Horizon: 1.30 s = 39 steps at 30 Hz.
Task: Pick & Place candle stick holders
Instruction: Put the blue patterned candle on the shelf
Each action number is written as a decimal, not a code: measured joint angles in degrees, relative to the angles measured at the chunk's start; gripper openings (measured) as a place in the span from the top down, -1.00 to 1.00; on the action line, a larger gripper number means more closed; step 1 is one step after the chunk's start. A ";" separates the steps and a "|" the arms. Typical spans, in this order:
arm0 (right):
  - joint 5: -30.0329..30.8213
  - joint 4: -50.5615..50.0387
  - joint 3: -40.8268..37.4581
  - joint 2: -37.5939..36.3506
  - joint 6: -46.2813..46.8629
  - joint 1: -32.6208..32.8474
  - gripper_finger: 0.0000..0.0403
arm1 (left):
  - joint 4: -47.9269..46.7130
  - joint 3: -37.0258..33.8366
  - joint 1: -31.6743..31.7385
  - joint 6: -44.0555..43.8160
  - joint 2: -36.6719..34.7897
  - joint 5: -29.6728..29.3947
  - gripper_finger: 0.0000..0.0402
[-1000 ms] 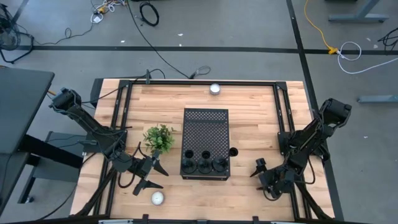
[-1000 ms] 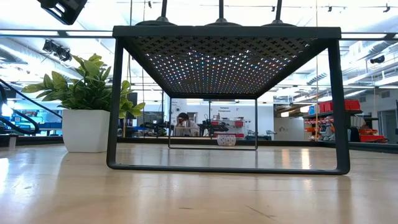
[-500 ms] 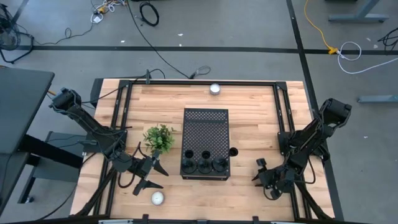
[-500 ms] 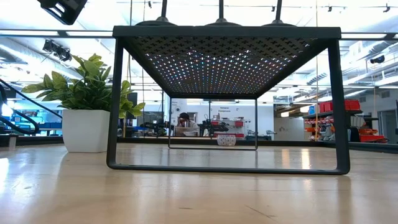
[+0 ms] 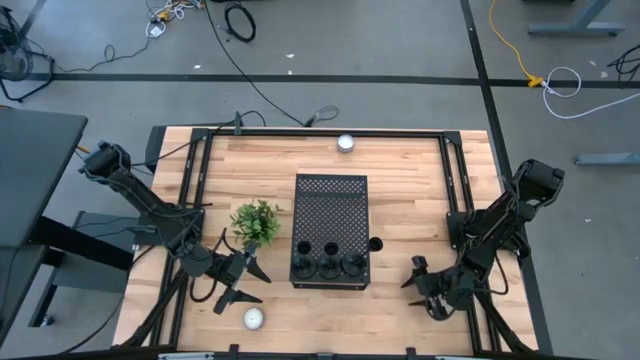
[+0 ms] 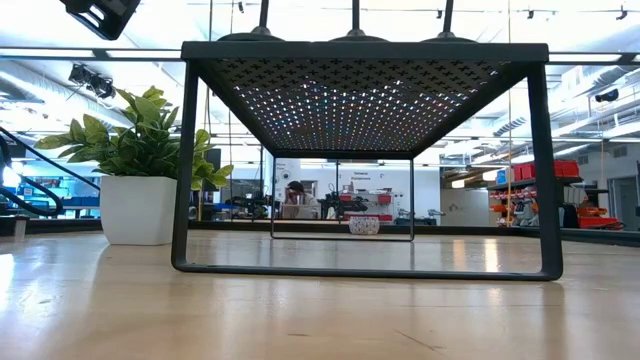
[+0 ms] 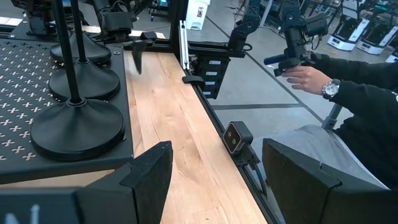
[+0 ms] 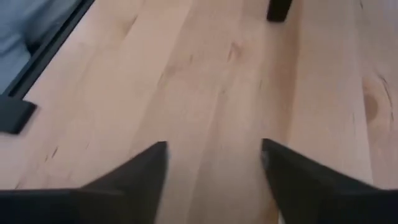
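Note:
Three slim black candle stick holders [image 5: 328,260] stand by their round bases in a row on the near end of the black perforated box [image 5: 331,205]. Their bases and stems also show in the left wrist view [image 7: 78,127]. From above, the rightmost holder's top shows just right of the box. My left gripper [image 5: 255,285] is open and empty, left of the box's near end, pointing at it. My right gripper [image 5: 418,288] is open and empty over bare wood, near the table's near right corner.
A small potted plant [image 5: 256,222] stands left of the box. White round candles lie at the far edge [image 5: 346,142] and the near edge [image 5: 254,318]. A black frame [image 5: 320,133] rims the table. A person's hand [image 7: 308,78] shows beyond the table's near side.

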 joint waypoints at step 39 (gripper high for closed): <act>-8.79 -34.25 0.17 -28.71 23.31 2.44 -0.26 | 0.00 0.00 0.00 0.00 0.00 0.00 -0.23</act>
